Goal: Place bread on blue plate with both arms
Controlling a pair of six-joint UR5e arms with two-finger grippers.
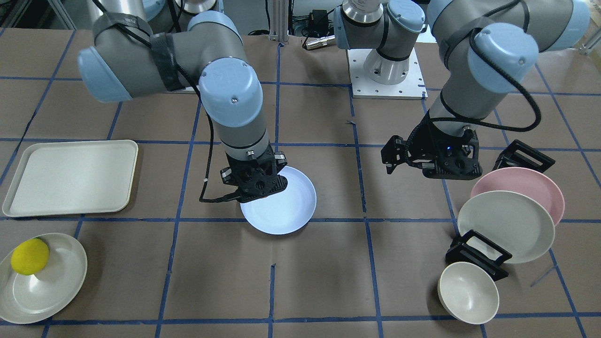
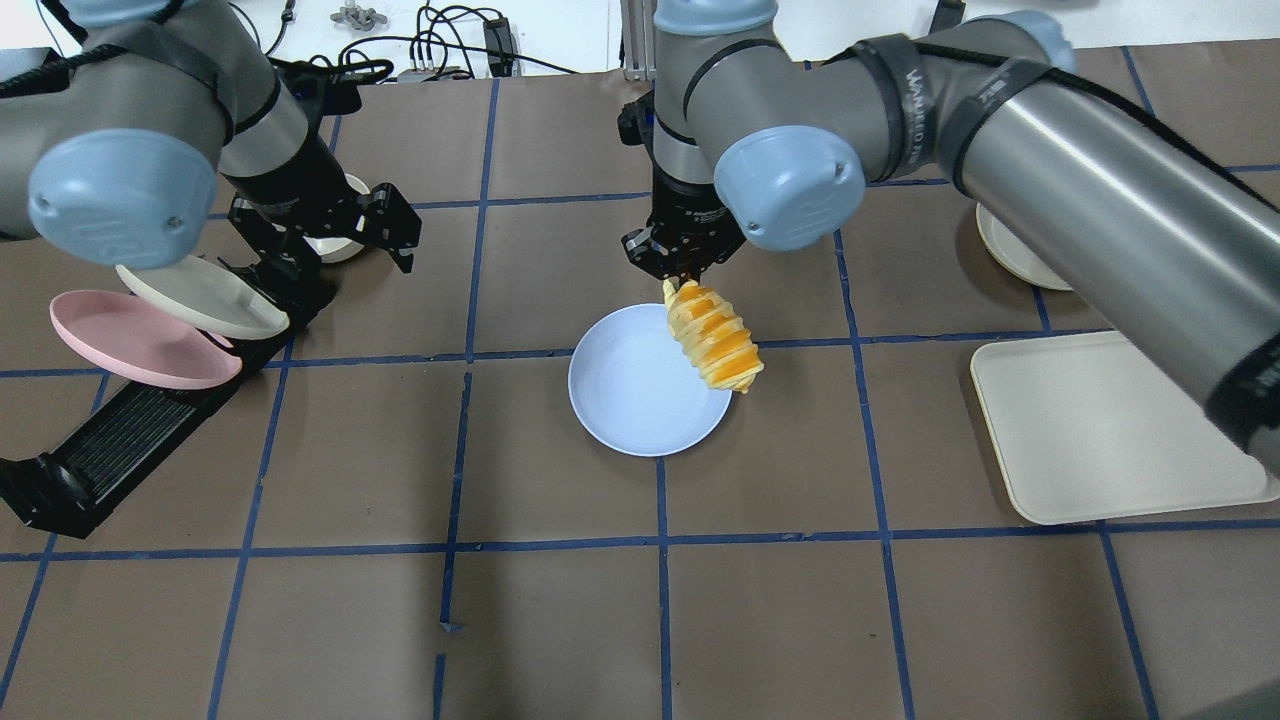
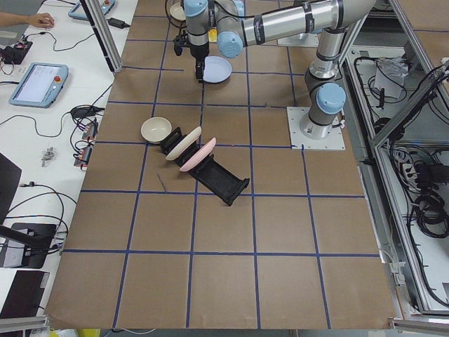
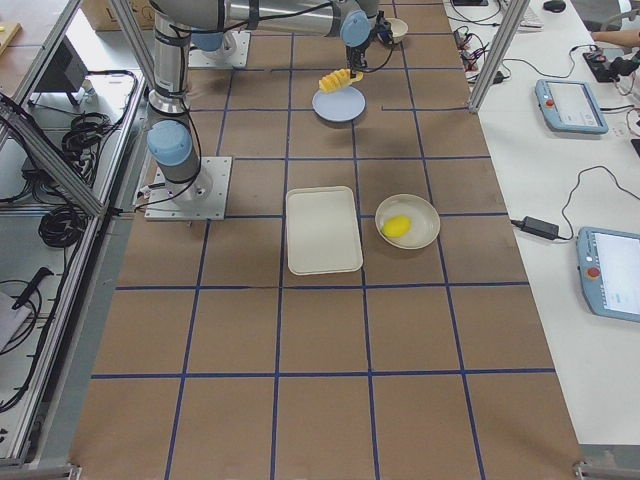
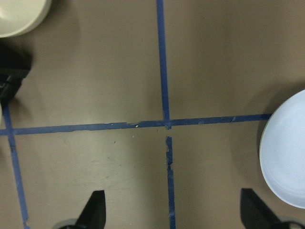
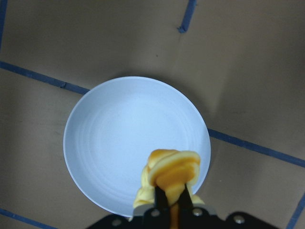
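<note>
The striped orange and cream bread (image 2: pixel 712 337) hangs tilted from my right gripper (image 2: pixel 677 283), which is shut on its upper end. It hangs over the right rim of the blue plate (image 2: pixel 635 400), which lies flat on the table. In the right wrist view the bread (image 6: pixel 170 174) hangs above the plate's (image 6: pixel 119 143) near edge. In the front-facing view the right gripper (image 1: pixel 257 185) hides the bread. My left gripper (image 5: pixel 172 212) is open and empty above bare table, to the left of the plate (image 5: pixel 286 157) and beside the dish rack.
A black dish rack (image 2: pixel 120 440) holds a pink plate (image 2: pixel 135 340) and a cream plate (image 2: pixel 200 297), with a cream bowl (image 1: pixel 468 292) beside it. A cream tray (image 2: pixel 1110 430) lies at the right. A cream plate (image 1: pixel 47 286) holds a yellow lemon (image 1: pixel 30 256).
</note>
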